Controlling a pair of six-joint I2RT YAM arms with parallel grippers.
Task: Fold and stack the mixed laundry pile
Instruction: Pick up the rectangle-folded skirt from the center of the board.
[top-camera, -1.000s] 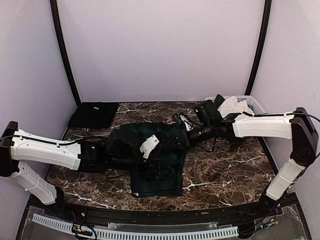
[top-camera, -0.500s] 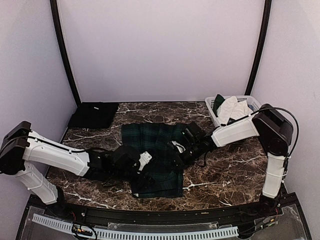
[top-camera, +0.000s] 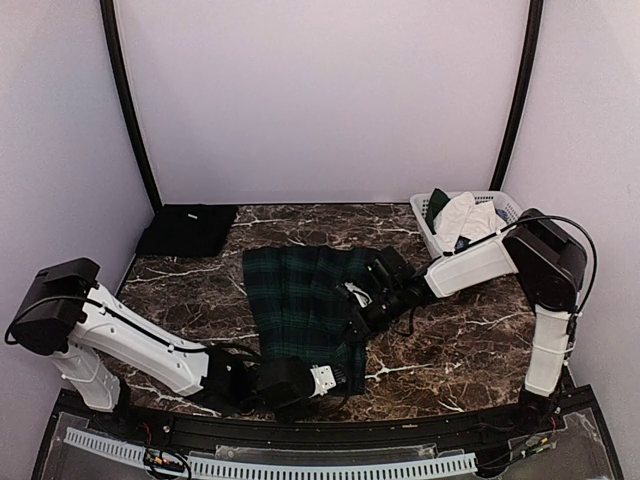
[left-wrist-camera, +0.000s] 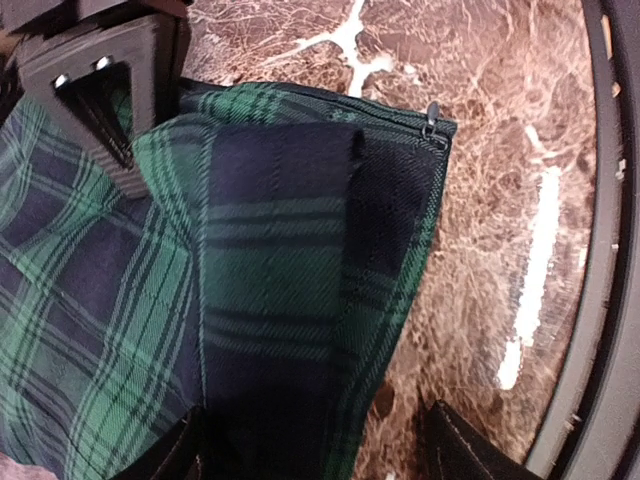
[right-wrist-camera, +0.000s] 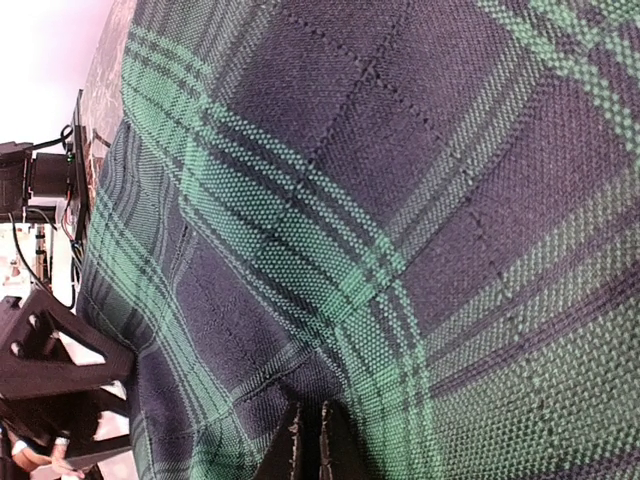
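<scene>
The green-and-navy tartan skirt (top-camera: 295, 300) lies spread flat on the marble table (top-camera: 450, 340). My right gripper (top-camera: 352, 322) rests low on the skirt's right edge. In the right wrist view its fingertips (right-wrist-camera: 300, 450) are pressed together, with a pucker of the skirt (right-wrist-camera: 400, 200) pinched between them. My left gripper (top-camera: 326, 380) hangs low at the skirt's near right corner. Its jaws are open over the skirt (left-wrist-camera: 250, 250), one finger (left-wrist-camera: 175, 460) over the cloth and the other over bare marble. A zip pull (left-wrist-camera: 432, 113) shows at that corner. A plain black cloth (top-camera: 188, 230) lies folded at the back left.
A white slatted basket (top-camera: 510, 208) stands at the back right, holding white garments (top-camera: 465, 215) and a dark green piece (top-camera: 437, 204). The table's black front rim (left-wrist-camera: 610, 300) runs just beside the left gripper. Curved black posts and pale walls close in the back and sides.
The left arm has drawn back from the skirt's middle to its near corner by the front edge. The right gripper has closed on the right edge, and the skirt now lies flatter.
</scene>
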